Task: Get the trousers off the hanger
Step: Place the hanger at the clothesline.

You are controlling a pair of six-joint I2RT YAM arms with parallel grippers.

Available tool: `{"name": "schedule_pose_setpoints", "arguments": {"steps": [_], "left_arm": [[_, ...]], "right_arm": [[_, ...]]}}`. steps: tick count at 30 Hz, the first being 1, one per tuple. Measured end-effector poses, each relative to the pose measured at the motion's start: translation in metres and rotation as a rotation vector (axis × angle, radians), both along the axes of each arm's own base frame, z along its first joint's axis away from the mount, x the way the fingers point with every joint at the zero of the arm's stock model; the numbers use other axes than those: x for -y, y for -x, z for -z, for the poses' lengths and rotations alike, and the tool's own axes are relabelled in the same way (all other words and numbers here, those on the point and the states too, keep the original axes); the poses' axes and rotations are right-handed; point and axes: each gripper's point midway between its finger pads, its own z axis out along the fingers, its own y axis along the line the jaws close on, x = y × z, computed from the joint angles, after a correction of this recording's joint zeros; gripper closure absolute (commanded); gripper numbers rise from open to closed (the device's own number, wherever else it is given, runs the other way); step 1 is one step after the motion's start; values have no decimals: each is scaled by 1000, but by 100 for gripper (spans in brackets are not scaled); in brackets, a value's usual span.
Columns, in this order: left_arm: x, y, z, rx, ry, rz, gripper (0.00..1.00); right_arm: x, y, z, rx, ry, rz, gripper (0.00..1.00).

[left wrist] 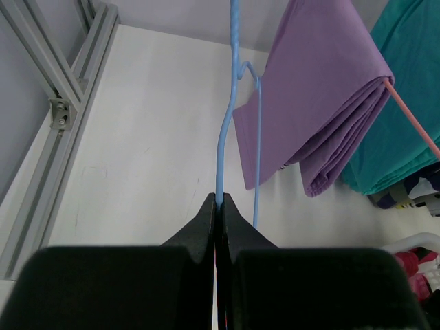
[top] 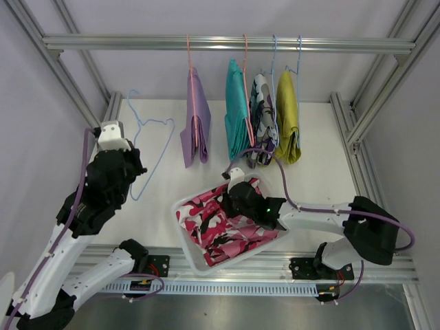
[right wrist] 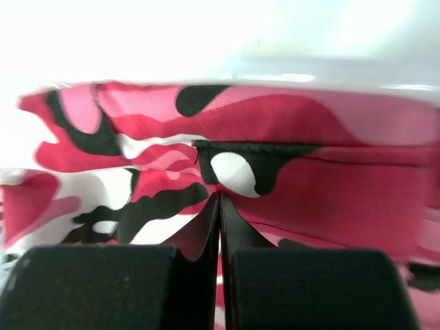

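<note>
Left pincer [left wrist: 218, 201] is fully shut on the wire of a bare blue hanger [left wrist: 234, 41], held above the worktop [left wrist: 137, 172] at the left, off the rail [top: 227, 43]. Hanging from the rail, left to right: lilac shorts [top: 194, 120], teal shorts [top: 237, 110], camouflage shorts [top: 261, 120], mustard shorts [top: 287, 117]. Right pincer [right wrist: 220, 196] is shut, tips against the red-and-white shorts [right wrist: 309, 130] lying in the white basket [top: 187, 242] near the front edge; cannot tell whether a fold is pinched.
</note>
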Motion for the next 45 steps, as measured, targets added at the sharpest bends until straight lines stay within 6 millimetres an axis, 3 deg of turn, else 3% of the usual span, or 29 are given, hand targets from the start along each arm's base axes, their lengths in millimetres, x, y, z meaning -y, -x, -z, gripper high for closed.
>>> {"name": "schedule_pose_setpoints", "arguments": {"steps": [7, 11, 19, 25, 36, 45], "left_arm": [[5, -19, -8, 21, -66, -3, 99], [2, -24, -21, 72, -91, -18, 99], [-5, -28, -81, 242, -103, -44, 100], [-5, -43, -109, 300, -150, -82, 99], [9, -96, -104, 244, -274, -130, 99], [-11, -123, -118, 245, -277, -206, 99]], "right_arm": [[-9, 8, 51, -77, 45, -45, 100], [-15, 7, 55, -74, -7, -48, 100], [-40, 7, 62, -83, -178, -76, 100], [-55, 8, 61, -87, -248, -114, 100], [-55, 11, 60, -96, -277, -140, 100], [-55, 11, 61, -108, -291, -159, 100]]}}
